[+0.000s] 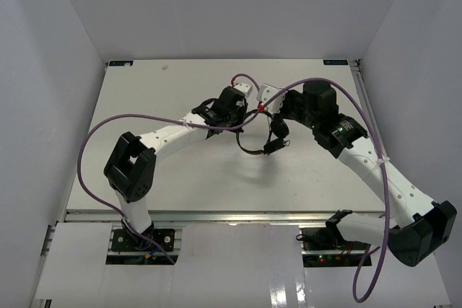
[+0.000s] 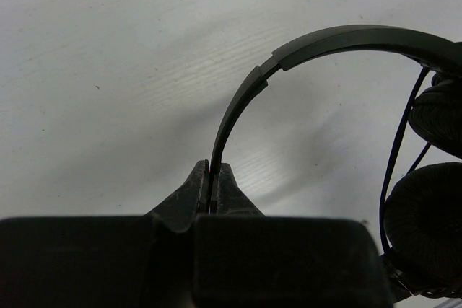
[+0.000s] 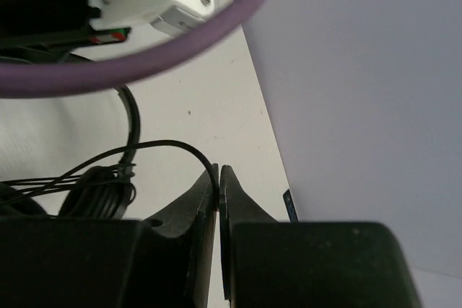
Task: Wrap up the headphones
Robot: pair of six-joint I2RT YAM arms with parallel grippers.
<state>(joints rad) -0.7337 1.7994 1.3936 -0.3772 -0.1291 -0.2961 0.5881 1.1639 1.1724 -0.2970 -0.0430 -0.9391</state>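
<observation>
At table (image 1: 180, 185) centre | my left gripper (image 2: 214, 169) is clamped on the headphones (image 1: 274, 137) by the headband (image 2: 325, 40) | earcups (image 2: 426, 229) hang to its right, toward the right gripper (image 3: 219, 171), which is pinching the cord (image 3: 166, 144) | I judge the right arm better placed to wind.

Black headphones (image 1: 276, 137) held aloft, curved headband (image 2: 238, 99), 2 padded earcups (image 2: 426, 229) together, thin cord (image 3: 173, 146)
</observation>
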